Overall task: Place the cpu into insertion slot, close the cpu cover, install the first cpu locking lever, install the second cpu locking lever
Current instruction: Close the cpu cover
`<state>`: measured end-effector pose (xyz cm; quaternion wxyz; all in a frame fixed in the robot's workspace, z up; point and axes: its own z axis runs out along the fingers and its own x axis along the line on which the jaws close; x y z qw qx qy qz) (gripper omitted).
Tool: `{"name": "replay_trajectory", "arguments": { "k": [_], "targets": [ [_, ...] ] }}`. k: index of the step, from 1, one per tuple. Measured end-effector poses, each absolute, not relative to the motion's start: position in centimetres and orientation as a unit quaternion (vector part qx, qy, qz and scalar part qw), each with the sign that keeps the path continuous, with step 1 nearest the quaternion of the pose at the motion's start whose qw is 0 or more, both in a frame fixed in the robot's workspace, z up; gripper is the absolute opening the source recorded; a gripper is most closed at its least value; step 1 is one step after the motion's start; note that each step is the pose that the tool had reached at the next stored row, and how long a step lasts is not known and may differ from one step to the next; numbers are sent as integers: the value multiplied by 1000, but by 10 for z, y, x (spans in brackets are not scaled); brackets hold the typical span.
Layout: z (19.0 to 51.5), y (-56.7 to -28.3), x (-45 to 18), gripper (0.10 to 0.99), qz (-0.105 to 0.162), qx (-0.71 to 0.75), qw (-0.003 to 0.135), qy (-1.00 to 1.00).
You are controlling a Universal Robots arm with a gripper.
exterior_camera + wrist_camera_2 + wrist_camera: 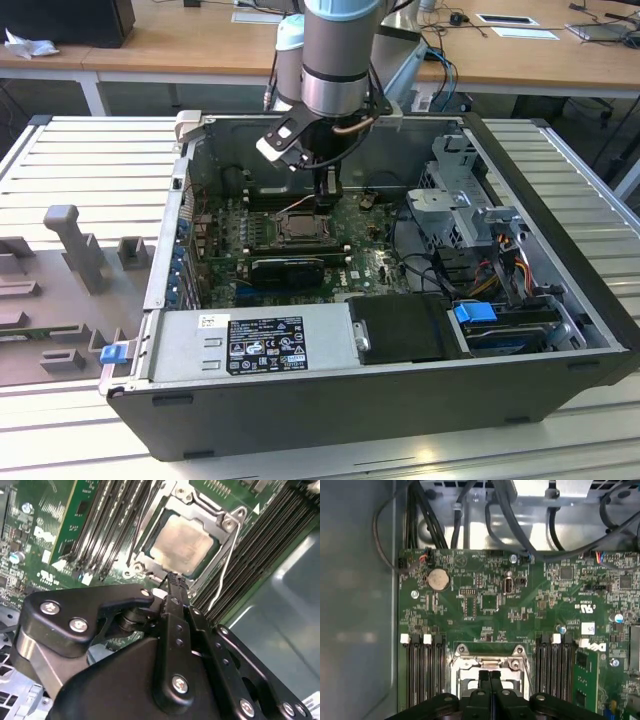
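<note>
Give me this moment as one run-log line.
cpu seated in insertion slot | cpu cover down over it | gripper shut, tips at socket edge | wire lever beside socket, latch unclear

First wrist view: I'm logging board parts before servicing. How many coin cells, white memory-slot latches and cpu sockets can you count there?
coin cell: 1
white memory-slot latches: 4
insertion slot: 1
Total: 6
</note>
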<state>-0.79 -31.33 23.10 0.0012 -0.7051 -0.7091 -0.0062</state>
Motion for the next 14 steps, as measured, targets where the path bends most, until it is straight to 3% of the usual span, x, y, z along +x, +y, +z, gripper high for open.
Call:
{"name": "replay_trajectory", "arguments": {
  "k": [14],
  "targets": [
    [230,-313,-33,106,-6,-705,1,-709]
  ]
}}
